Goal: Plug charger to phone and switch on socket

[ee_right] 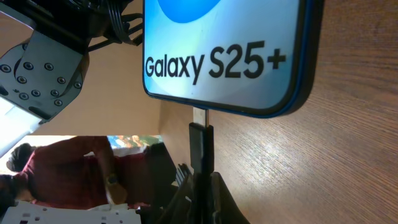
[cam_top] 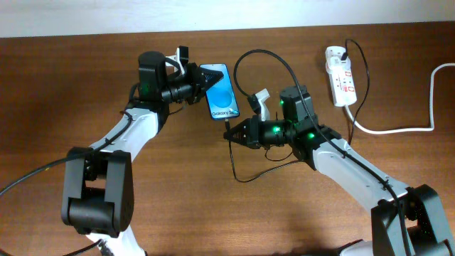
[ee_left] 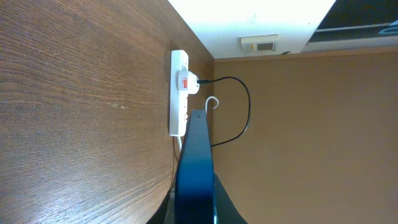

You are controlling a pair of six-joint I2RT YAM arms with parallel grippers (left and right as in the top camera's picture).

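Left jaws: pinched on the top end of the flat blue-screened smartphone (cam_top: 222,92), which shows edge-on in the left wrist view.
Right jaws: clamped on the small plug tip of the thin black charger cable (ee_right: 200,144).
Plug tip: its metal end meets the middle of the smartphone's bottom edge; how far in it sits I cannot tell.
Smartphone: screen up toward the far middle of the desk, "Galaxy S25+" readable.
Cable: loops loosely over the desk and past the right arm; its white adapter end sits in the strip.
Power strip: white oblong power strip (cam_top: 340,75) at the far right, well apart from the smartphone, with red switches (ee_left: 185,81); its thick white cord (cam_top: 398,130) runs off to the right edge.
Desk: brown wood-grain desk (cam_top: 85,78), matte.
Room: tan wall (ee_left: 298,137), white ceiling (ee_left: 211,25) with a vent-like fitting (ee_left: 260,43); a person in a dark red top (ee_right: 68,171) beyond the desk.
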